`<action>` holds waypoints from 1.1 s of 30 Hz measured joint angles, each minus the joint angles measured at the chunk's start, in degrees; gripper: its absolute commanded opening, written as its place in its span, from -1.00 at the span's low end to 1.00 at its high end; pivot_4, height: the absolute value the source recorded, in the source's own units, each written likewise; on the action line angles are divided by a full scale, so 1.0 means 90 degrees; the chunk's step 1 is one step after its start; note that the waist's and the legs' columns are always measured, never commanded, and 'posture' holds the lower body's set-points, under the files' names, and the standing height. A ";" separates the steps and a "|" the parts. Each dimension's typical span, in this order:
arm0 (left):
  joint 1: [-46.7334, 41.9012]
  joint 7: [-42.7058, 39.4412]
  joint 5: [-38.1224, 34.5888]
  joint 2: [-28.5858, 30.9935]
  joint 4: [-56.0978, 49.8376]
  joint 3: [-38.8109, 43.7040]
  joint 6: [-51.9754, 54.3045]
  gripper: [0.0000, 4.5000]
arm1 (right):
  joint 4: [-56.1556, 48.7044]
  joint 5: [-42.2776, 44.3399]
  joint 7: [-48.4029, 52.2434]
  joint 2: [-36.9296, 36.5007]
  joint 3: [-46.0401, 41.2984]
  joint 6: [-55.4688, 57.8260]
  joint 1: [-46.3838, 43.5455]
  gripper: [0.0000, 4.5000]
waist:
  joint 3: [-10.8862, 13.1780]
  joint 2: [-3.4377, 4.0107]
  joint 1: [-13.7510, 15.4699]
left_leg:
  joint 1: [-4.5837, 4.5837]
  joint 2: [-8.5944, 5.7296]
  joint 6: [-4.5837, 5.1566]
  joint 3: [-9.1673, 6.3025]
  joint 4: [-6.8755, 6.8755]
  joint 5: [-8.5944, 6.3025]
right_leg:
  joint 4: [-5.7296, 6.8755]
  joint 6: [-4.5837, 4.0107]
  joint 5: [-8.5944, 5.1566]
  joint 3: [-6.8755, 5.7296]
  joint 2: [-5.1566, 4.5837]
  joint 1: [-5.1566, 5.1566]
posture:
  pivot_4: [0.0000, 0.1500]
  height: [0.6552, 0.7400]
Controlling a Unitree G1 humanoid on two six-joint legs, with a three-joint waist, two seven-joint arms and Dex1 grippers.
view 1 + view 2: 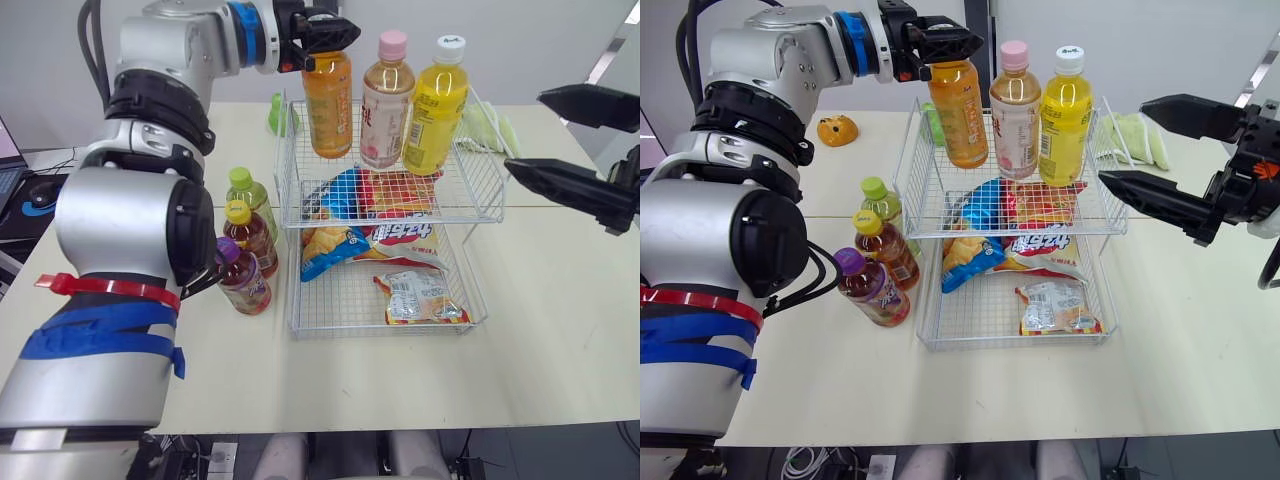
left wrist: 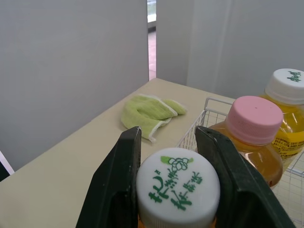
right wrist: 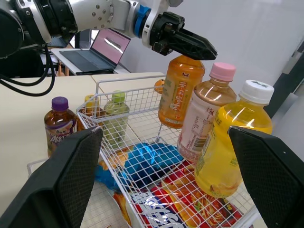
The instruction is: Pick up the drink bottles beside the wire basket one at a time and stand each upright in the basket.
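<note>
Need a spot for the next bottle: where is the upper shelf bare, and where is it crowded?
Bare: the upper shelf's front strip, ahead of the orange bottle, pink-capped bottle and yellow bottle. Crowded: its back row, taken by those three and the left gripper.

Setting: an office-type test room or lab, not a home or a shop. Indicators:
- Bare white walls (image 2: 71,71).
- A plain beige worktop (image 1: 560,330).
- An open laptop (image 3: 110,47) on a neighbouring surface.
- Loose cables (image 1: 830,462) on the floor below the worktop edge.
- Goods staged rather than stocked: one wire basket (image 1: 490,180) holding snack packets (image 1: 375,240), and a few drink bottles (image 1: 250,240) beside it.
</note>
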 measured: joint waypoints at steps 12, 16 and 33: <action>0.0079 -0.0260 0.0002 -0.0008 -0.0092 0.0072 -0.0016 0.99 | -0.0029 -0.0005 -0.0125 0.0000 0.0053 0.0000 -0.0001 1.00 | 0.0000 0.0000 0.0006 | 0.0000 -0.0002 0.0002 0.0000 0.0005 0.0002 | 0.0010 0.0000 0.0000 0.0000 0.0000 0.0001 | 1.00 1.00; 0.0078 -0.0505 -0.0009 0.0047 -0.0214 0.0075 0.0024 0.99 | -0.0013 -0.0007 -0.0109 -0.0017 0.0061 0.0002 -0.0003 1.00 | 0.0000 0.0000 0.0003 | 0.0001 -0.0001 0.0002 0.0000 0.0005 0.0002 | 0.0012 0.0000 0.0000 0.0000 0.0000 0.0000 | 1.00 1.00; 0.0803 -0.1763 -0.0566 0.1901 -0.2675 0.0342 0.1399 0.99 | 0.0024 -0.0124 0.0114 -0.0035 0.0230 -0.0264 -0.0016 1.00 | -0.0002 0.0004 -0.0014 | 0.0007 0.0002 0.0001 -0.0001 0.0008 0.0003 | 0.0020 0.0000 0.0000 0.0006 0.0001 0.0001 | 1.00 1.00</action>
